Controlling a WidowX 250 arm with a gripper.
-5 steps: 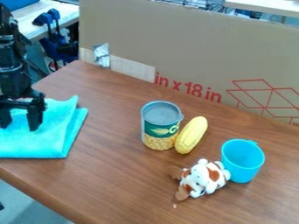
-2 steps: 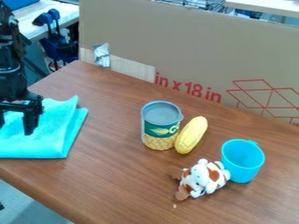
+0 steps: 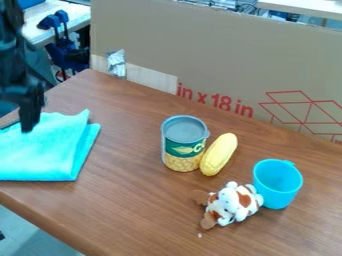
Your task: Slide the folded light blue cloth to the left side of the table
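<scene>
Brown cardboard [image 3: 220, 55] stands upright along the far side of a wood-grain counter [image 3: 133, 200], with red print and line drawings low on its right part. A pale strip [image 3: 152, 78] and a crumpled silver patch [image 3: 116, 63] sit near its left end, and beyond that, blue clamps [image 3: 56, 40] show beside a light tabletop [image 3: 41, 11].

At the left edge of the view, the black claw [image 3: 11, 126] hangs above the far part of a folded turquoise cloth [image 3: 47, 152], its fingers apart and one of them cut off by the edge. It holds nothing. The cloth lies flat on the left side of the counter, its layered folds showing along the right edge.

Well apart from the cloth, near the middle, a can [image 3: 182, 144] with a gray top and a green and yellow label stands upright. A yellow corn cob [image 3: 219, 154] lies just beside it, slanting away to the right. Nearer the right side, a turquoise cup [image 3: 276, 186] stands with its mouth up, and a brown-and-white plush toy [image 3: 230, 203] lies close against its left side.
</scene>
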